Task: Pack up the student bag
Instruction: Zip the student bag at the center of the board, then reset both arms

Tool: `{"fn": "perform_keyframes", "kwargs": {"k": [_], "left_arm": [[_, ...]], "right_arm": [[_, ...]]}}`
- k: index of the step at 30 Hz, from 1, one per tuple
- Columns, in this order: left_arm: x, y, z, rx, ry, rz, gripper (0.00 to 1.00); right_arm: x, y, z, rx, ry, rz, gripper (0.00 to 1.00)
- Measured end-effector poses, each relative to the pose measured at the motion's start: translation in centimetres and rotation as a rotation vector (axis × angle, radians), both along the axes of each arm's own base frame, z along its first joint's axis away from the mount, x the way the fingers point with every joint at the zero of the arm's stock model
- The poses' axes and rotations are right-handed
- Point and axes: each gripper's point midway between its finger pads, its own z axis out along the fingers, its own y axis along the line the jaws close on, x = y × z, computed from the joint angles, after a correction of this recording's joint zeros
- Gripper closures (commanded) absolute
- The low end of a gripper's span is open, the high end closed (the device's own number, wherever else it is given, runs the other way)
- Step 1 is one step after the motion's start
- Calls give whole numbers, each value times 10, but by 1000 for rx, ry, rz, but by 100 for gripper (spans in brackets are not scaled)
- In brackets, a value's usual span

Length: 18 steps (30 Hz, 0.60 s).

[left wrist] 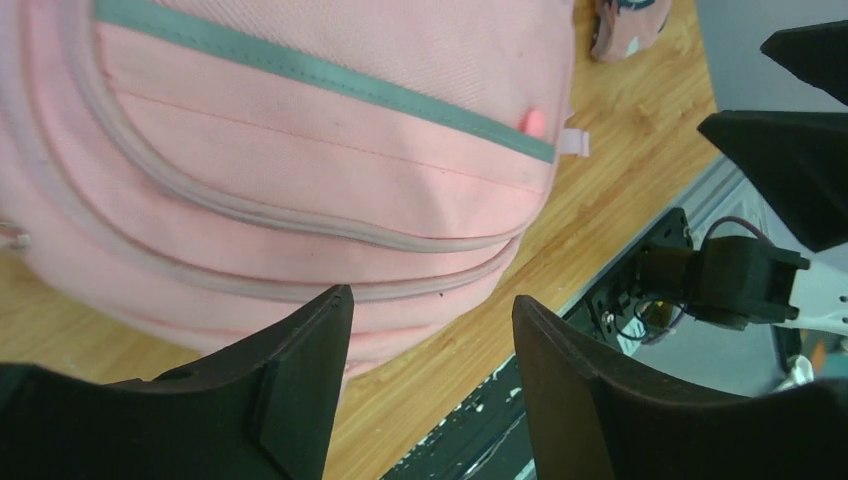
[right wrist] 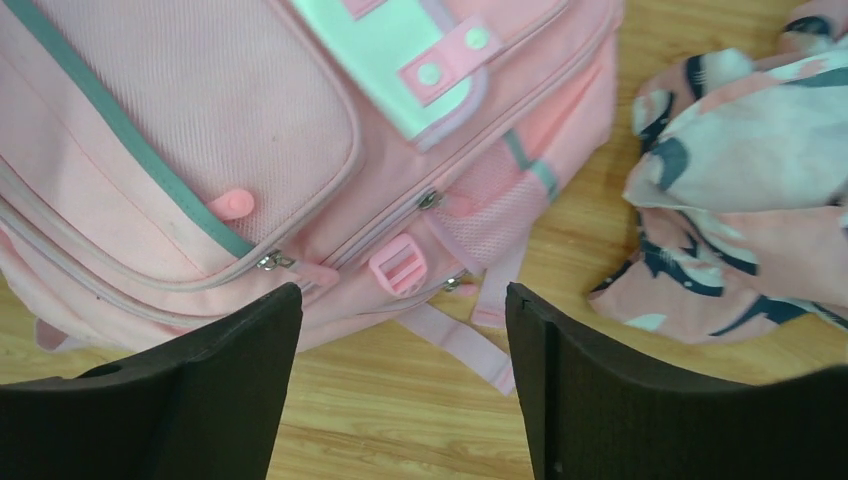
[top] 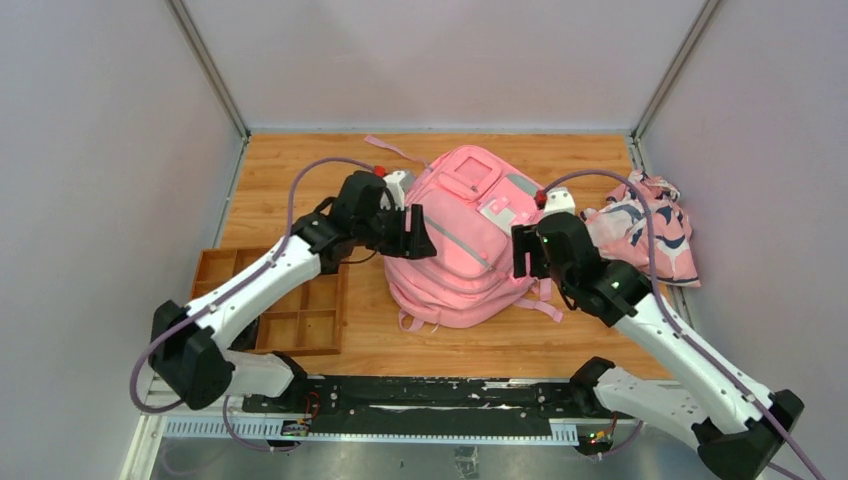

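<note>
1. Left gripper (top: 415, 232): gapes wide, grips nothing; hovers just beside the bag (top: 460, 240), at its left flank.
2. Right gripper (top: 525, 250): likewise wide and empty; flanks the right side, probably to steady or open it.
3. Bag: lies flat mid-desk (top: 300, 170), zips seemingly closed.
4. Cloth (top: 650, 235): sits right of it, likely awaiting packing.

Student bag (top: 460, 240) on desk (top: 300, 170), between left jaws and right jaws, just ahead of both. Cloth (top: 650, 235) on desk beyond right jaws, right of bag. Compartment tray (top: 310, 325) behind left jaws, under left arm, left of bag.
</note>
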Motion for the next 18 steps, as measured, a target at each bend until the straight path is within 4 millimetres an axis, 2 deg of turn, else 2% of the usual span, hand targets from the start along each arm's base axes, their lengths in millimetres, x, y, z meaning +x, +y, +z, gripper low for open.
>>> {"fn": "perform_keyframes", "kwargs": {"k": [2, 4, 7, 10, 13, 14, 15, 18], "left_arm": [[1, 8, 21, 1, -68, 13, 30], [2, 20, 47, -5, -165, 50, 30], [-3, 46, 84, -18, -303, 127, 30], [-10, 79, 107, -14, -423, 229, 31], [-16, 108, 105, 23, -482, 327, 31], [-18, 117, 100, 42, -488, 355, 31], [-19, 124, 95, 59, -489, 377, 26], [-21, 141, 70, 131, -466, 431, 25]], "right_arm": [[-1, -11, 22, 5, -41, -46, 7], [-5, -24, 41, 20, -87, -98, 4], [-18, -46, 60, 47, -151, -155, 2], [-30, -62, 72, 84, -201, -190, 2], [-40, -75, 77, 105, -240, -220, 2], [-41, -78, 77, 102, -243, -229, 2], [-42, -80, 73, 91, -235, -236, 2], [-42, -82, 60, 58, -202, -249, 2]]}}
